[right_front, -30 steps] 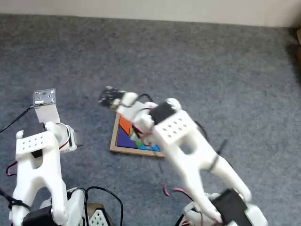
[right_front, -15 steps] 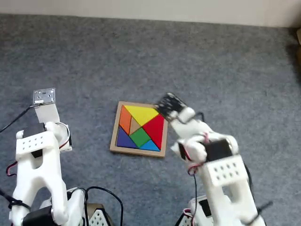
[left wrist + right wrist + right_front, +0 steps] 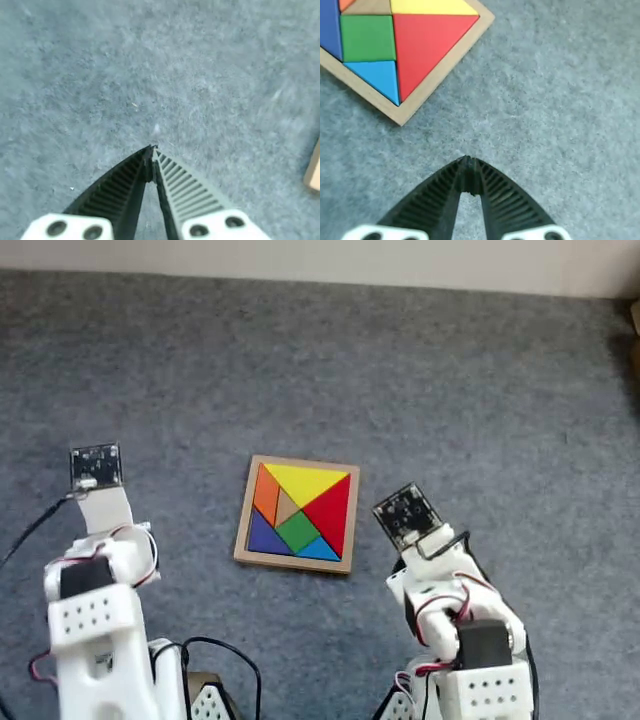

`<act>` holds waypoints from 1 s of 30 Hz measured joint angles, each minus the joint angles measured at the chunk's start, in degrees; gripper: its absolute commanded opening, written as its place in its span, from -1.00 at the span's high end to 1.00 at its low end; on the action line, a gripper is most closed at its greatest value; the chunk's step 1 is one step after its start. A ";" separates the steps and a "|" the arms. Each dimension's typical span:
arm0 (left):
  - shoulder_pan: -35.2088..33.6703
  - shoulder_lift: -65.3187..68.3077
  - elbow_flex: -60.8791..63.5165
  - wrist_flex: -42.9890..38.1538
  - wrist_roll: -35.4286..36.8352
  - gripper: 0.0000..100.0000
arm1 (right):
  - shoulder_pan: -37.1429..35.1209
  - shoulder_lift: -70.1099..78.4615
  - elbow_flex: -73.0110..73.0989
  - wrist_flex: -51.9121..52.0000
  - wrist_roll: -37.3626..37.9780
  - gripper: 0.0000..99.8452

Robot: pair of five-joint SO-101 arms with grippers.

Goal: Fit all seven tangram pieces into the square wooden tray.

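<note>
The square wooden tray (image 3: 341, 568) lies on the grey carpet in the middle, filled edge to edge with coloured pieces: yellow triangle (image 3: 300, 482), red triangle (image 3: 331, 512), green square (image 3: 297, 530), orange piece (image 3: 266, 495), tan triangle (image 3: 286, 507), dark blue triangle (image 3: 260, 536) and light blue triangle (image 3: 318, 549). In the right wrist view the tray's corner (image 3: 410, 110) with red (image 3: 427, 42), green (image 3: 367, 37) and light blue (image 3: 377, 75) pieces lies ahead of my right gripper (image 3: 468, 161), which is shut and empty. My left gripper (image 3: 151, 149) is shut over bare carpet, with a sliver of the tray (image 3: 314, 172) off to the side.
Grey carpet (image 3: 450, 370) spreads all around the tray. The left arm (image 3: 95, 540) stands to the tray's left and the right arm (image 3: 440, 580) just right of its near corner. A pale wall strip runs along the far edge.
The right arm has pulled back from over the tray to the near right, uncovering the filled tray. The left arm shifted slightly.
</note>
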 measured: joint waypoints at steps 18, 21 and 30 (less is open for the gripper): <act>10.90 -36.13 12.92 7.21 0.00 0.99 | 0.09 -17.49 20.31 -12.04 -18.20 0.99; 13.71 -41.67 15.12 9.58 -2.02 0.99 | 0.09 -17.85 20.40 -14.86 -19.60 0.99; 19.78 -45.71 18.37 12.13 -2.90 0.99 | 0.00 -17.85 20.40 -12.40 -23.47 0.99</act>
